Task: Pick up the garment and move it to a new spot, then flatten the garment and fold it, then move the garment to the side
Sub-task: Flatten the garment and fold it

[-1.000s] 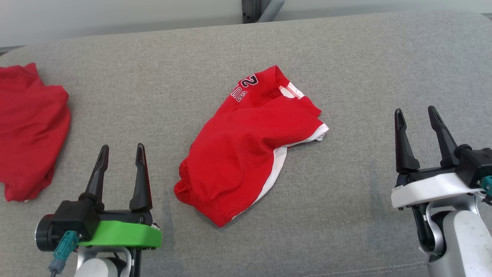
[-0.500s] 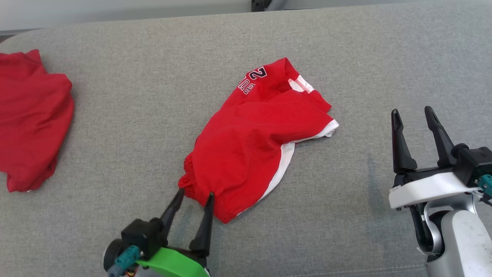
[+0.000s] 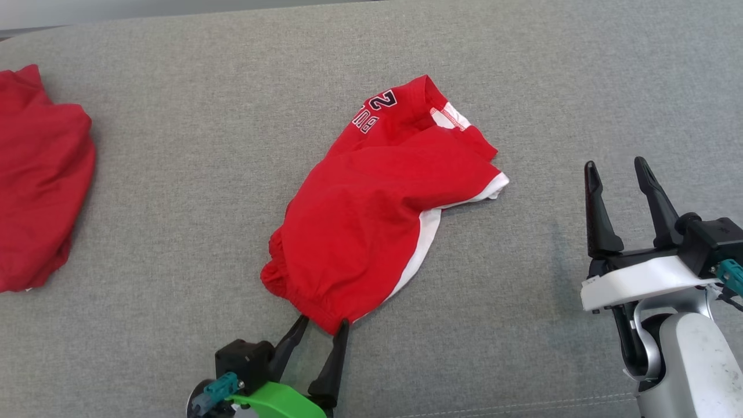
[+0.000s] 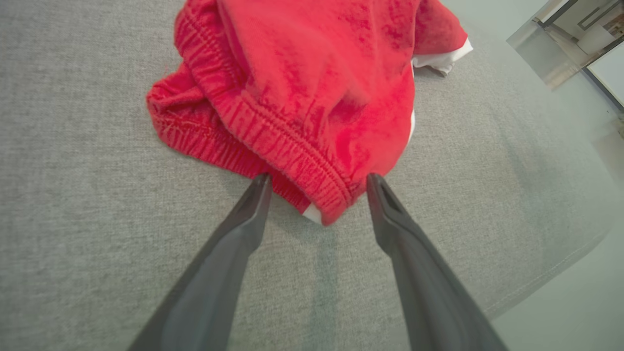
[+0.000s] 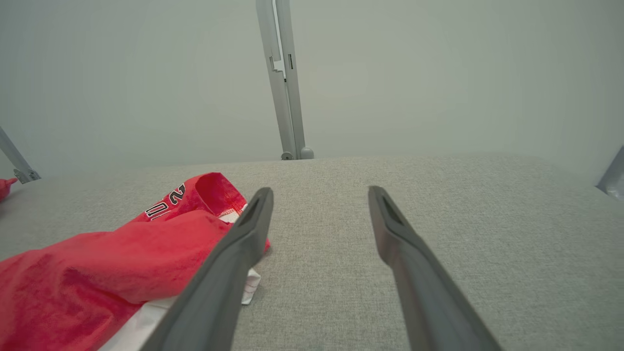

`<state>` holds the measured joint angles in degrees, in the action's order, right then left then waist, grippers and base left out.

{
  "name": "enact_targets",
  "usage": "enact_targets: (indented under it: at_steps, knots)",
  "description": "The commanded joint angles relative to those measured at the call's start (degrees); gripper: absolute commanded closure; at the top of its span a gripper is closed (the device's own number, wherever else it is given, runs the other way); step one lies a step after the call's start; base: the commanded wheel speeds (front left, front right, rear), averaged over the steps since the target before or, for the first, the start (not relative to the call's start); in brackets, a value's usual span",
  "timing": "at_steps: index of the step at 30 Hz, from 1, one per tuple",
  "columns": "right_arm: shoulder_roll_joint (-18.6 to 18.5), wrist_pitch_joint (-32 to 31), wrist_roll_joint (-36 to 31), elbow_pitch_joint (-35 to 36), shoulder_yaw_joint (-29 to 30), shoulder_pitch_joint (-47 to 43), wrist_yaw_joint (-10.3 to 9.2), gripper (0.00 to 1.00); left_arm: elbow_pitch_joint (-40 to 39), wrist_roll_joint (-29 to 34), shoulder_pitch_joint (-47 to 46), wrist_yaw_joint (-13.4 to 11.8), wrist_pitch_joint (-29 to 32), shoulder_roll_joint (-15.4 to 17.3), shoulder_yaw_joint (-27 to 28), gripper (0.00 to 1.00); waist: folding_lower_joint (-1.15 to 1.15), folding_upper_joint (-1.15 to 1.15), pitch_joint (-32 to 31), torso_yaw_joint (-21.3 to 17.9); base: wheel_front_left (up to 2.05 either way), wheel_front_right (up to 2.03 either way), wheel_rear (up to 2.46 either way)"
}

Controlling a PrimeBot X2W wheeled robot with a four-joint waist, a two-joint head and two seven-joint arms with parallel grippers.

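We are on the first step, the pick-up, and nothing is lifted yet. Our left hand [image 3: 325, 320] sits low over the grey counter [image 3: 174, 174] with its two fingers spread wide and nothing between them but the nearest corner of the red garment [image 3: 371, 220]. In the left wrist view the gathered waistband [image 4: 273, 141] pokes into the gap, with a fingertip close on either side. We cannot tell whether either tip touches the cloth.

The rest of the garment runs crumpled away ahead of that hand, its white stripe [image 3: 421, 244] on the hand's right side. Our right hand [image 3: 615, 162] hangs wide open and empty above the counter, with the garment off to its left. A second red cloth [image 3: 35, 174] lies well away to the left hand's left.

Next, we judge, the left fingers should nudge slightly forward so that enough waistband sits between them, then close and lift.
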<state>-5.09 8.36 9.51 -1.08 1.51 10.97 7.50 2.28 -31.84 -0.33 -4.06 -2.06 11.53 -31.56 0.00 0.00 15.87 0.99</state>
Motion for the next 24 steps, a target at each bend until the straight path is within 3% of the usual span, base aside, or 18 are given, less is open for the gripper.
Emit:
enact_targets:
  at_steps: [1,2,3,15,24]
  knots:
    - [-0.12,0.41,0.20,-0.20,0.25,0.55,-0.02,0.00,0.48,-0.72,-1.12,0.76,-0.27,-0.24,0.27,0.49,0.00,0.00,0.19,-0.35,0.00,0.00,0.00]
    - [-0.09,0.51,0.23,-0.30,0.33,0.56,-0.02,0.00,0.76,-0.60,-1.61,1.06,-0.72,-0.20,0.37,0.90,0.00,0.00,0.23,-0.47,0.00,0.00,0.00]
    - [-0.07,0.64,0.28,-0.38,0.35,0.59,-0.02,0.00,0.83,-0.58,-1.99,1.28,-1.14,-0.12,0.53,1.00,0.00,0.00,0.28,-0.57,0.00,0.00,0.00]
    - [0.39,1.13,0.77,-0.45,1.17,0.94,-0.02,0.00,-5.25,1.80,-7.22,-0.61,-5.33,4.50,6.74,1.00,0.00,0.00,0.89,-0.13,0.00,0.00,0.00]
    - [0.49,0.73,0.88,-0.54,0.01,2.38,-0.02,0.00,2.34,0.35,-16.49,0.66,-4.52,7.16,11.18,1.00,0.00,0.00,2.87,-1.89,0.00,0.00,0.00]
